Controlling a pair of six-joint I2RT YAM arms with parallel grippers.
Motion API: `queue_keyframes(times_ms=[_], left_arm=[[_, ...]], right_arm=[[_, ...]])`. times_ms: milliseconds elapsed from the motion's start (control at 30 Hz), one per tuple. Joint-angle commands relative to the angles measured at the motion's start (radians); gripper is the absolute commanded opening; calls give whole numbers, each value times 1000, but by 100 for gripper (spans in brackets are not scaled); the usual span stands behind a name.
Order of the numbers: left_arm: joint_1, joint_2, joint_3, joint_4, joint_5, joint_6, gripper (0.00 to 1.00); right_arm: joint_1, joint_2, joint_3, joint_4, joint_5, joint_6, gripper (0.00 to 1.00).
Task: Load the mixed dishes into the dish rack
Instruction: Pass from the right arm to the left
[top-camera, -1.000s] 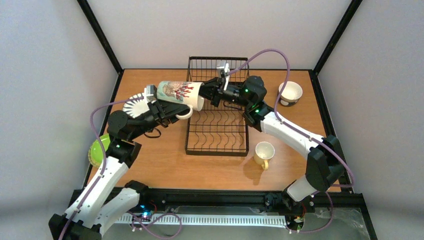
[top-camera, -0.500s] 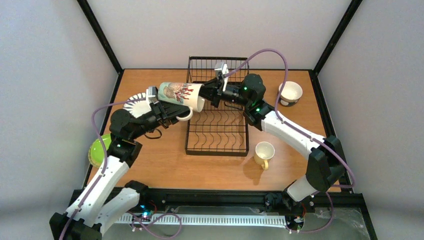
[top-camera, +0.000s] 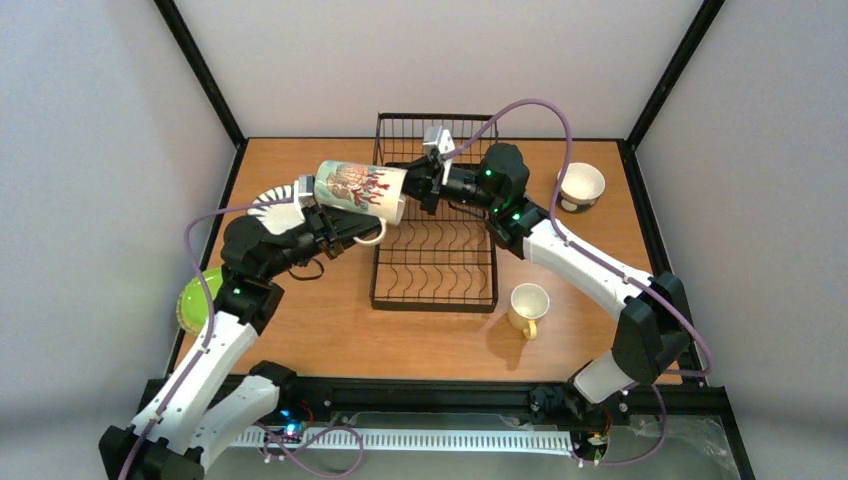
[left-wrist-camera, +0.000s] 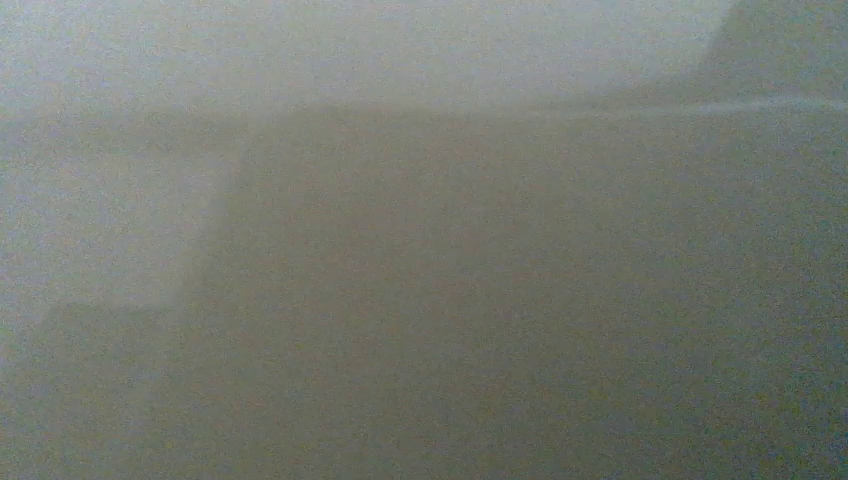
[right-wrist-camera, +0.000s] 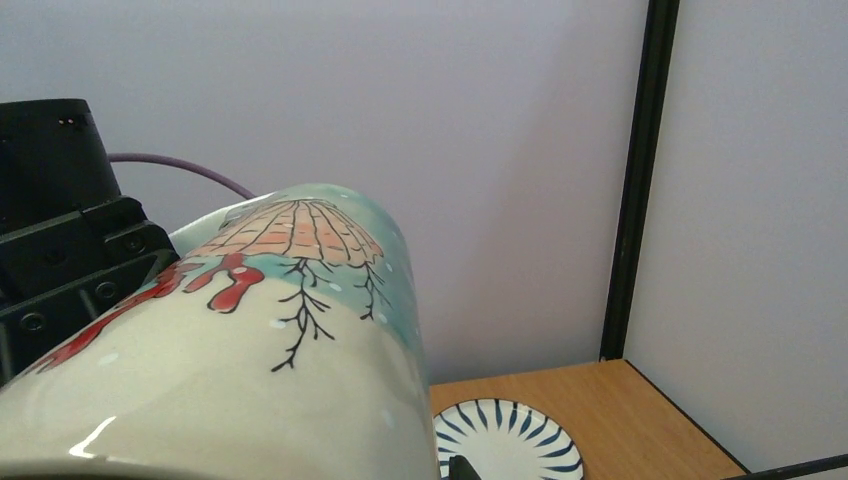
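A teal-and-white mug (top-camera: 358, 190) with red drawings lies on its side in the air, over the left edge of the black wire dish rack (top-camera: 435, 270). My right gripper (top-camera: 412, 193) is shut on its rim at the mouth end. In the right wrist view the mug (right-wrist-camera: 250, 350) fills the lower left. My left gripper (top-camera: 335, 222) sits under the mug by its handle, and the mug hides its jaws. The left wrist view is a grey blur. A yellow mug (top-camera: 527, 305) stands right of the rack.
A black-and-white striped plate (top-camera: 275, 208) lies behind my left arm and also shows in the right wrist view (right-wrist-camera: 510, 440). A lime-green plate (top-camera: 195, 300) sits at the table's left edge. A cream cup (top-camera: 580, 185) stands at the back right.
My right gripper has drifted slightly left. The mug's handle now sits closer to my left gripper.
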Motion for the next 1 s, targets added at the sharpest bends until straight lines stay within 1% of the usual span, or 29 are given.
queue_keyframes(times_ms=[0,67,300,367,467,567,633,733,967], left_arm=[[-28,9,65,51,73,145,3],[-28,4,66,40,62,158,0],[-28,-19,68,33,19,193,0],[-27,-29,72,30,3,205,0],[-27,-39,77,13,-19,222,0],[-27,-51,76,7,-42,236,0],[-27,-57,76,2,-51,242,0],[-27,-63,84,-15,-64,257,0],[-27,-71,103,-63,-97,292,0]], right_arm=[[112,22,1,-117,-73,-16,2],[112,21,1,-118,-67,-17,2],[111,8,-18,-112,-26,-16,2],[111,0,-29,-104,-10,-16,4],[110,-11,-36,-100,7,-18,13],[105,-11,-36,-102,19,-9,26],[100,-9,-36,-103,25,-1,37],[89,-8,-40,-99,33,7,49],[67,-6,-54,-89,57,28,63]])
